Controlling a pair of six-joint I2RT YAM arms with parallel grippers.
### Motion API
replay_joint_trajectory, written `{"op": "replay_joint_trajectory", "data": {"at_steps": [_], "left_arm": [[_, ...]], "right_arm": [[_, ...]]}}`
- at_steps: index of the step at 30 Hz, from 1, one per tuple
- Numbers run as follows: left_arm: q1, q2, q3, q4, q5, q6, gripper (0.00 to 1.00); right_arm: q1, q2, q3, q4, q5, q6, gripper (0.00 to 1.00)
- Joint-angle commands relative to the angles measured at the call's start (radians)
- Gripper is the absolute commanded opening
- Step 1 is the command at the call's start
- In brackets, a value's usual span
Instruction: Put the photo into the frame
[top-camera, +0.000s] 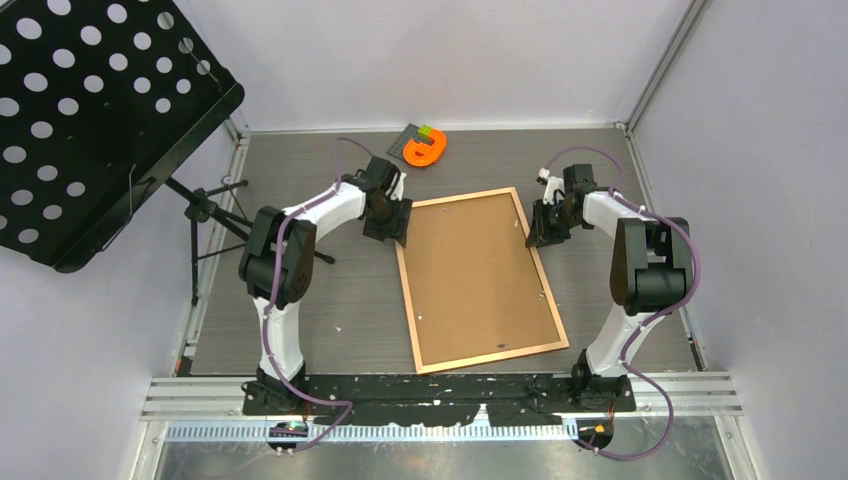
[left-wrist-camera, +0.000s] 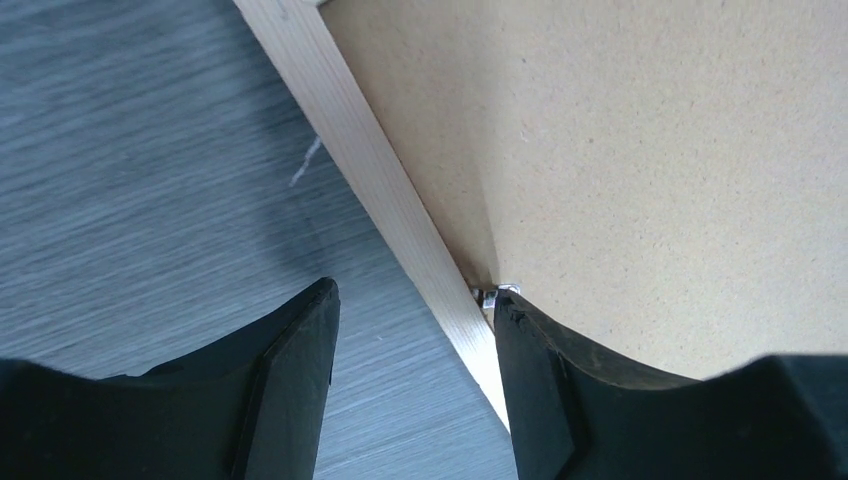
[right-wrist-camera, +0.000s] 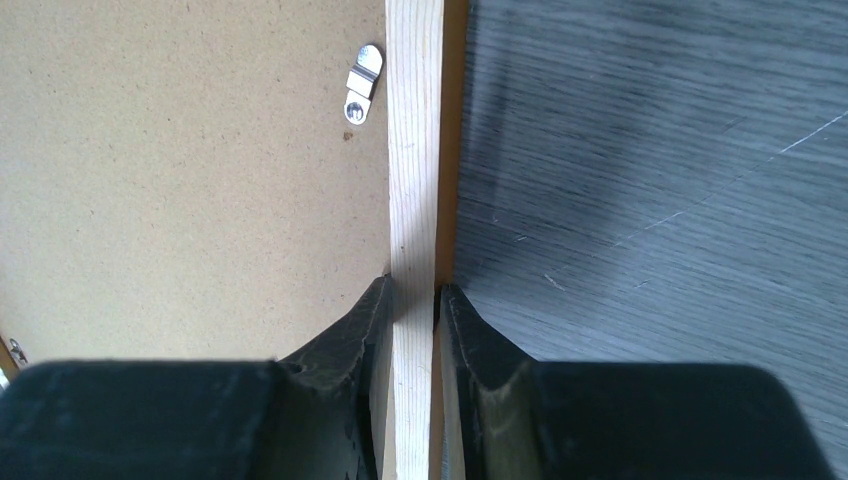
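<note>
The frame (top-camera: 408, 290) lies back-up on the table, its brown backing board (top-camera: 475, 275) filling it. The photo is hidden from every view. My left gripper (top-camera: 393, 228) is at the frame's far left edge. In the left wrist view it (left-wrist-camera: 415, 295) stands open astride the wooden rail (left-wrist-camera: 370, 160), with one fingertip (left-wrist-camera: 515, 330) against a small metal clip (left-wrist-camera: 495, 294) on the board. My right gripper (top-camera: 545, 225) is at the far right edge. In the right wrist view it (right-wrist-camera: 415, 290) is shut on the pale rail (right-wrist-camera: 415, 150), one finger on each side.
A black perforated music stand (top-camera: 90, 110) on a tripod (top-camera: 215, 215) stands at the left. An orange and green object (top-camera: 427, 148) lies by the back wall. Another metal clip (right-wrist-camera: 360, 85) sits on the board near the right rail. Walls enclose the table.
</note>
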Motion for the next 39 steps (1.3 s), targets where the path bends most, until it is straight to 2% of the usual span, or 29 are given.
{"op": "replay_joint_trajectory", "data": {"at_steps": [1,5,9,14,26,29,33,35,39], "left_arm": [[0.019,-0.041,0.051,-0.011,-0.004,-0.008,0.60],[0.021,-0.052,0.047,-0.021,0.044,-0.010,0.62],[0.021,-0.081,0.015,-0.024,0.137,-0.016,0.73],[0.019,-0.123,-0.013,-0.040,0.158,0.018,0.81],[-0.026,-0.149,-0.106,-0.084,0.218,0.109,0.84],[-0.045,-0.147,-0.123,-0.086,0.238,0.125,0.83],[-0.058,-0.146,-0.126,-0.081,0.240,0.132,0.83],[-0.059,-0.142,-0.117,-0.080,0.244,0.127,0.84],[-0.059,-0.136,-0.109,-0.079,0.249,0.123,0.84]], "right_arm": [[-0.011,0.032,-0.019,0.003,0.033,0.009,0.06],[-0.018,0.027,-0.027,0.022,0.032,0.036,0.06],[-0.025,0.026,-0.034,0.053,0.022,0.074,0.06],[-0.034,0.018,-0.052,0.105,0.031,0.162,0.06],[-0.112,0.017,-0.087,0.274,0.026,0.380,0.06],[-0.124,0.012,-0.100,0.316,0.029,0.403,0.06],[-0.127,0.036,-0.088,0.290,-0.004,0.396,0.06],[-0.126,0.046,-0.072,0.257,-0.018,0.371,0.09],[-0.127,0.014,-0.054,0.191,-0.011,0.270,0.27]]}}
